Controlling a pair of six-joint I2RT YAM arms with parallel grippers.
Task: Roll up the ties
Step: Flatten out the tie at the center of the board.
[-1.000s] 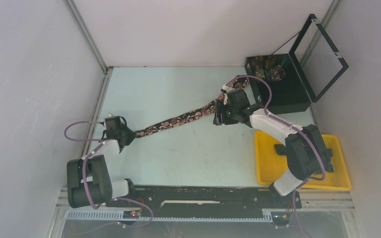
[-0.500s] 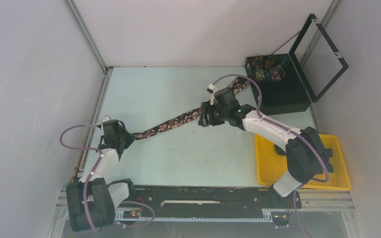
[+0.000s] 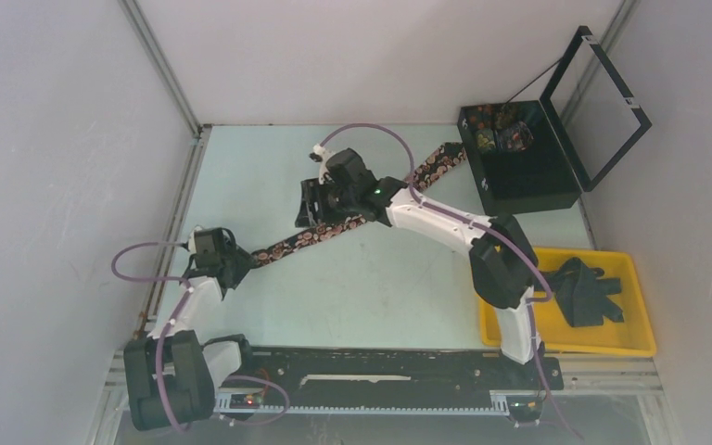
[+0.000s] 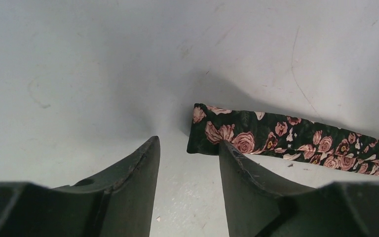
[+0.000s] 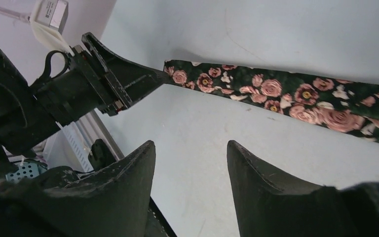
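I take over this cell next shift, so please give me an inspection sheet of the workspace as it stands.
Surface: pale table, lightly scuffed.
Job's things: rose tie lies unrolled, running diagonally from near the left end effector toward the box; rolled ties sit in the box; dark ties are heaped in the tray.
Clutter: nothing seen.
End effectors: left end effector open, tie's end just past its fingers, not gripped; right end effector open above the tie's middle, holding nothing.
Cables: left cable and right cable each loop off a wrist.
Surroundings: white walls; box lid stands open.
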